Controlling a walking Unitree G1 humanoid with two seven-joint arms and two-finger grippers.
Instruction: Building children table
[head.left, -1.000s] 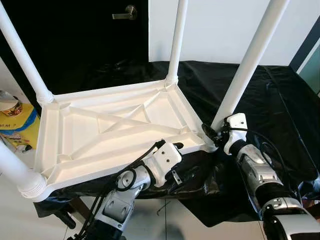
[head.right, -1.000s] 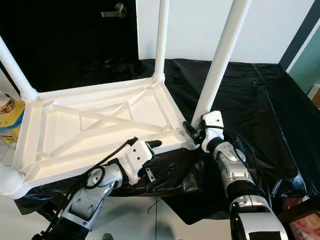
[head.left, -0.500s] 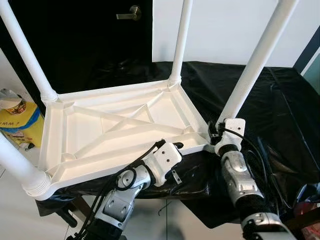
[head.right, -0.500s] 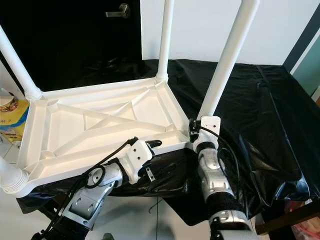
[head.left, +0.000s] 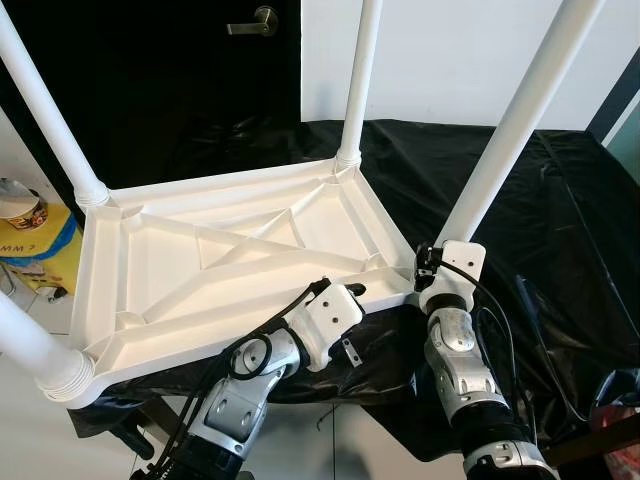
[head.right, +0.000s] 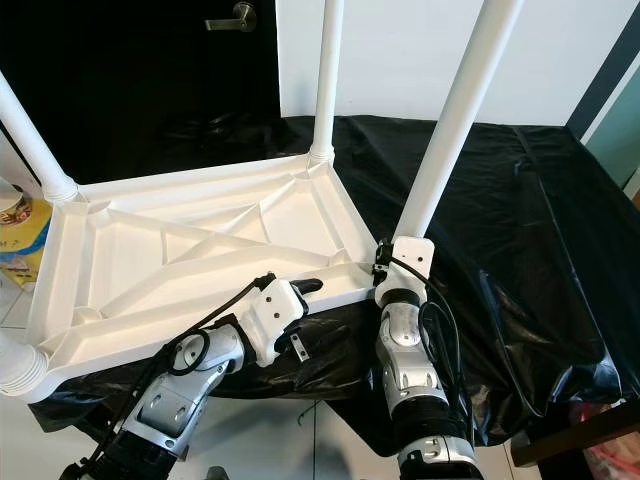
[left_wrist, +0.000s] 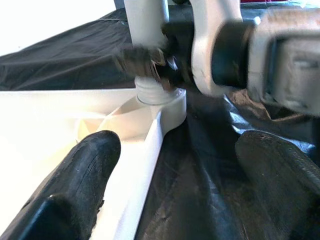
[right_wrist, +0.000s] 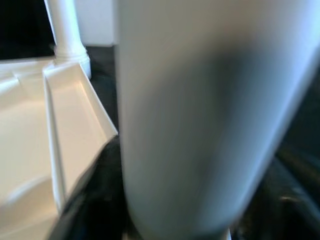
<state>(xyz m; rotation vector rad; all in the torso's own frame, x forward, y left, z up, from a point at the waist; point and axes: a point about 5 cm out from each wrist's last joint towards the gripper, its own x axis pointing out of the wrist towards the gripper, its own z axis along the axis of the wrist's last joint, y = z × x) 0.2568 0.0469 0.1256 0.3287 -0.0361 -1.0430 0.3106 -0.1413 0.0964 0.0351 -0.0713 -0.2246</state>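
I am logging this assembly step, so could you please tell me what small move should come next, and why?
Probably the right gripper should keep twisting the near-right leg into its corner socket: it sits at the leg's base, while the left gripper stays open at the upturned tabletop's near rim.

The eye views look down and forward over the upturned table (head.left: 230, 260). The left wrist view looks low along its rim; the right sits close against the near-right leg (right_wrist: 200, 115), seen in all views.

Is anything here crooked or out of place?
No: the leg at the right gripper stands upright, and so does the far leg. The tabletop lying upside down is normal for assembly.
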